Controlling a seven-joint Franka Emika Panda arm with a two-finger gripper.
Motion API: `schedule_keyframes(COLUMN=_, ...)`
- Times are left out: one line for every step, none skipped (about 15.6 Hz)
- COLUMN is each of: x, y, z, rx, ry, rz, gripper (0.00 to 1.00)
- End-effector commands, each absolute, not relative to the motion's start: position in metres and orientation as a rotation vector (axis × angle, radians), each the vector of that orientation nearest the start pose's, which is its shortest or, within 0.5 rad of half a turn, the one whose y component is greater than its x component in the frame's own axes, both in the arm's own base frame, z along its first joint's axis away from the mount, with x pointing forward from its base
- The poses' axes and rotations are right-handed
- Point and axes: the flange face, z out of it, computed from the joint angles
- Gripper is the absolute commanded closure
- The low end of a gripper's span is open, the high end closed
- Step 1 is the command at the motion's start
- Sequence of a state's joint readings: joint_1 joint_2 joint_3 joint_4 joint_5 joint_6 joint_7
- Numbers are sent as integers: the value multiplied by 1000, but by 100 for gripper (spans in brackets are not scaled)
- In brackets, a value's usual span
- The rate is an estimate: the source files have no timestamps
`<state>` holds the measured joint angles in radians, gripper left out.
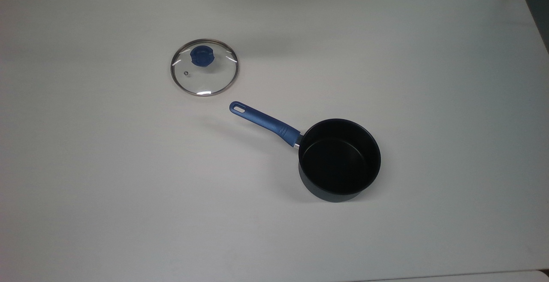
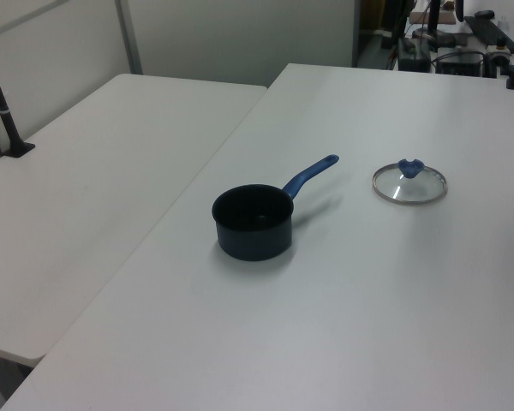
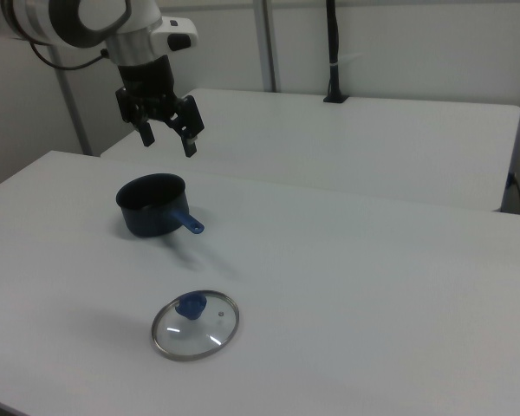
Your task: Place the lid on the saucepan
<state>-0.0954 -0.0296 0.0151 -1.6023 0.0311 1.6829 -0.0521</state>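
Your pincer (image 3: 168, 136) hangs in the air with its two dark fingers spread apart and nothing between them, high above the white bench (image 1: 429, 80); in the right view it sits up and a little behind the saucepan, well apart from the lid. The round clear glass lid with the thin steel rim and blue knob (image 1: 204, 67) lies flat on the bench with the knob facing up, which is convenient for you, since the knob is the one part that stands proud enough for a top-down grip. The small deep saucepan, dark navy outside and black inside (image 1: 339, 160), stands upright and empty, its mouth open to the ceiling, so a lid lowered level from above should seat on the rim. Its long straight blue handle with the loop hole (image 1: 263, 122) points toward the lid, and the loop end lies near the lid's rim without touching it; in the top view the lid sits to the upper left of the pan. Nothing of the task looks done yet: the lid is off and ungrasped. Judging from this, your first move is to travel over to the knob and descend squarely, keeping clear of the handle tip on the way back to the pan.
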Motion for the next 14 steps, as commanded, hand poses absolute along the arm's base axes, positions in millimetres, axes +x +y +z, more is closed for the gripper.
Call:
schedule_keyframes(x=550, y=-40, z=643, rx=-3122, ry=33, rz=-196, gripper=0)
schedule_keyframes(x=550, y=-39, z=643, rx=-3122, ry=33, rz=-196, gripper=0)
schedule_keyframes(x=550, y=-39, z=643, rx=-3122, ry=33, rz=-196, gripper=0)
schedule_keyframes(x=550, y=-40, z=643, rx=-3124, ry=35, rz=-196, gripper=0)
schedule_keyframes(x=550, y=-39, z=643, rx=-3122, ry=33, rz=-196, gripper=0)
schedule_keyframes(x=550, y=-41, z=643, rx=-3122, ry=38, rz=-196, gripper=0)
schedule_keyframes(x=550, y=-39, z=643, rx=-3122, ry=33, rz=-191, gripper=0)
schedule_keyframes(x=550, y=-39, z=642, rx=-3124, ry=33, rz=-189, gripper=0)
schedule_keyframes(x=550, y=-39, z=643, rx=-3122, ry=33, rz=-191, gripper=0)
schedule_keyframes(x=549, y=-39, z=643, rx=-3123, ry=19, rz=-189, gripper=0)
schedule_keyframes(x=549, y=-42, z=642, rx=-3123, ry=18, rz=-182, gripper=0)
schedule_keyframes(x=548, y=-42, z=641, rx=-3129, ry=4, rz=-163, gripper=0)
schedule_keyframes(x=546, y=-44, z=639, rx=-3134, ry=-30, rz=-136, gripper=0)
schedule_keyframes(x=543, y=-47, z=635, rx=-3138, ry=-103, rz=-88, gripper=0)
